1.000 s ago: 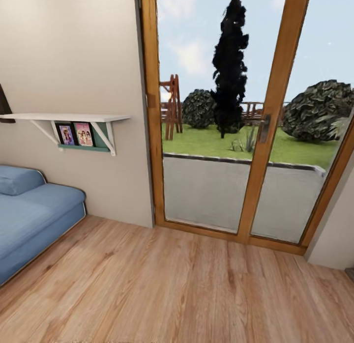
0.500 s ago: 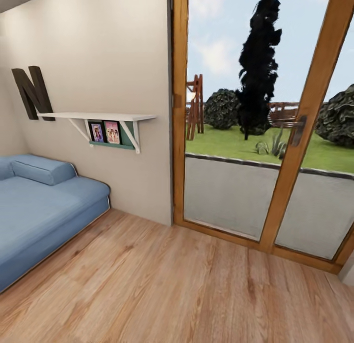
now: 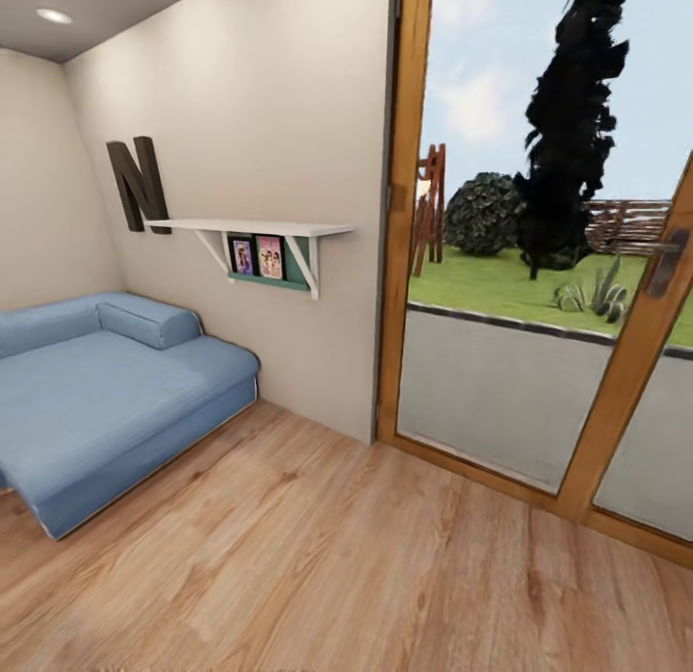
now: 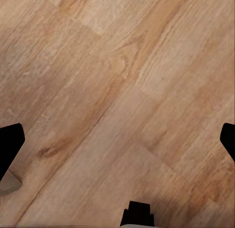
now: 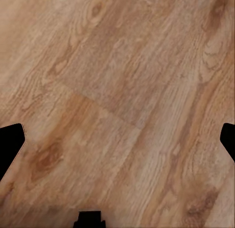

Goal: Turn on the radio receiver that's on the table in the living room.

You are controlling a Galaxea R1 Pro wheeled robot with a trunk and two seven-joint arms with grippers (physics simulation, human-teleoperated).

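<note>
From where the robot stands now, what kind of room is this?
Most likely a living room in a home: a large blue sofa stands on a wood-plank floor, a white wall shelf holds small pictures, and a wood-framed glass door looks out on a garden.

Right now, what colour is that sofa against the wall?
Blue. The sofa shows best in the head view, standing on the wood-plank floor.

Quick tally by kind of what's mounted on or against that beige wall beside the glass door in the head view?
Blue sofa: 1
White wall shelf: 1
Dark letter N: 1
Framed photos under the shelf: 2
Total: 5
</note>
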